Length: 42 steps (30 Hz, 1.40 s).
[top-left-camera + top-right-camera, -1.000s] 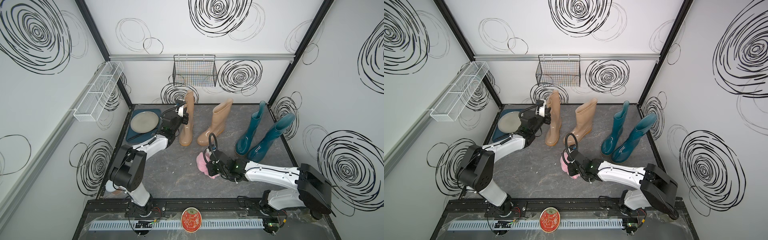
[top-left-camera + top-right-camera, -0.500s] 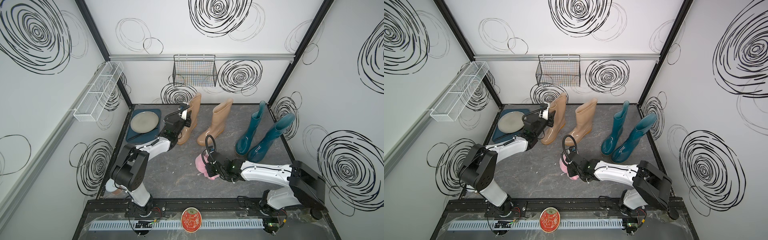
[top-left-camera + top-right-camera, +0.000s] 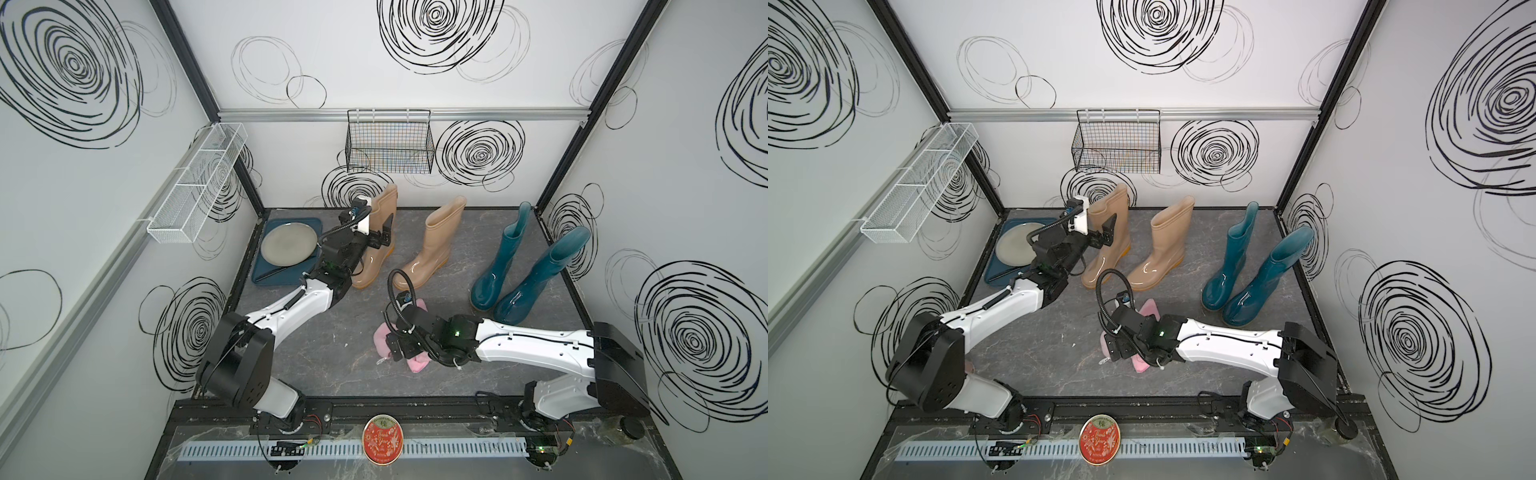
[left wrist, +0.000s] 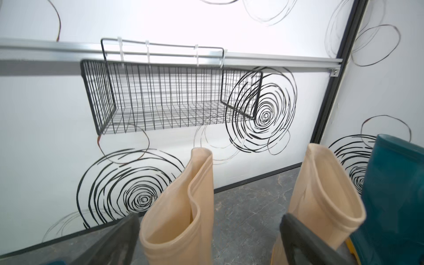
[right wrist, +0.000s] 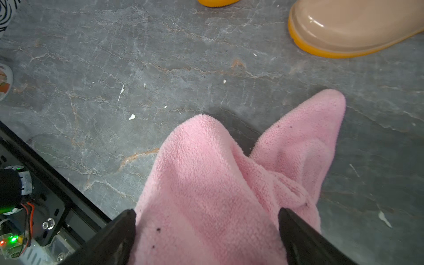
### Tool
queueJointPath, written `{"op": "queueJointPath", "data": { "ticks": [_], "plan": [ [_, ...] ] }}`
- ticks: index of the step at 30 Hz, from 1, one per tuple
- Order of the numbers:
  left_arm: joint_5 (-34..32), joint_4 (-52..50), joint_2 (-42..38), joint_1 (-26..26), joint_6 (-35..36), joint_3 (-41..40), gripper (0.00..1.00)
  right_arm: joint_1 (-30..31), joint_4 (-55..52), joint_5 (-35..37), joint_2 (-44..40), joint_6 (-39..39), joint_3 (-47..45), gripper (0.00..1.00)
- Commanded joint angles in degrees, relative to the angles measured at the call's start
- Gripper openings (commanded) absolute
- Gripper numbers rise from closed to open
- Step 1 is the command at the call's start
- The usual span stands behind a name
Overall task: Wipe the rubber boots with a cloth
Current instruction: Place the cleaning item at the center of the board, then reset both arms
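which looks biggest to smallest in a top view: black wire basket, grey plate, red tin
1. black wire basket
2. grey plate
3. red tin
The plate looks bigger than the tin, though the tin seems nearer the camera.

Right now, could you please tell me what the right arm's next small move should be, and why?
Probably lift the right end effector straight up off the cloth: its jaws have just opened, the cloth lies slack on the tabletop, released.
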Motion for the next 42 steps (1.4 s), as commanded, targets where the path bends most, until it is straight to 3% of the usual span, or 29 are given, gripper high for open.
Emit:
{"op": "queueJointPath", "data": {
  "ticks": [1, 4, 7, 9, 14, 17, 19, 23, 24, 26, 28, 30, 32, 34, 36, 37, 40, 42],
  "plan": [
    [-2.09, -1.15, -2.88, -1.22, 0.31, 0.72, 0.99, -0.13, -9.43, 2.71, -2.79, 1.09, 3.95, 1.00],
    [-3.65, -3.29, -4.86, -1.89, 0.21, 0.85, 1.00, -0.55, -11.15, 4.87, -3.98, 0.10, 4.64, 1.00],
    [-6.22, -5.65, -7.09, -2.69, 0.51, 0.86, 0.99, 2.80, -18.56, 11.65, -4.03, 3.02, 11.22, 1.00],
    [-7.39, -6.08, -8.62, -3.16, 0.39, 0.50, 0.99, 1.96, -17.19, 9.90, -3.88, -0.71, 9.80, 1.00],
    [-10.33, -12.49, -11.88, -4.50, -0.09, 1.93, 0.99, 2.46, -25.80, 6.66, -3.06, 0.98, 20.16, 1.00],
    [-11.69, -17.00, -14.97, -4.90, -2.35, 2.34, 0.99, 4.95, -27.00, 12.52, -4.31, -1.55, 21.96, 1.00],
    [-13.13, -19.79, -17.58, -5.27, -3.37, 1.91, 0.99, 5.01, -26.93, 10.65, -4.84, -2.17, 23.28, 1.00],
    [-15.04, -25.10, -22.35, -6.42, -1.61, 0.54, 0.99, 6.75, -28.72, 14.87, -5.63, -2.79, 25.57, 1.00],
    [-15.18, -26.04, -23.40, -6.73, -0.90, -0.03, 0.99, 6.61, -27.39, 18.49, -6.40, -1.44, 23.30, 1.00],
    [-14.97, -28.61, -25.93, -7.00, 0.08, -1.08, 0.99, 7.11, -24.27, 10.78, -6.31, -3.79, 24.66, 1.00],
    [-13.15, -30.28, -28.53, -7.44, 0.84, -2.84, 0.99, 9.21, -26.94, 18.58, -6.32, -1.70, 26.54, 1.00],
    [-10.56, -32.88, -31.04, -7.76, 0.07, -3.94, 0.99, 5.66, -24.19, 14.82, -8.44, -3.86, 23.18, 1.00],
    [-6.72, -34.54, -33.85, -8.44, 0.43, -5.60, 0.99, 9.15, -21.77, 18.02, -9.99, -5.69, 24.38, 1.00],
    [-7.97, -35.59, -36.21, -9.75, 1.33, -7.99, 0.99, 3.78, -25.54, 21.10, -10.99, -5.94, 23.29, 1.00],
    [-11.47, -36.34, -37.41, -10.06, 1.31, -9.91, 0.99, -3.01, -25.11, 12.61, -11.58, -5.90, 21.64, 1.00],
    [-13.05, -36.33, -37.86, -10.02, 0.60, -11.36, 0.99, -3.58, -22.25, 13.10, -12.52, -6.50, 19.15, 1.00],
    [-20.80, -37.18, -37.52, -9.84, -2.80, -14.81, 0.99, -8.11, -10.21, 22.93, -18.19, -9.56, 6.24, 1.00],
    [-23.29, -38.82, -37.11, -9.13, -5.56, -16.21, 0.99, -13.87, -0.32, 24.21, -22.80, -13.57, -2.76, 1.00]
  ]
}}
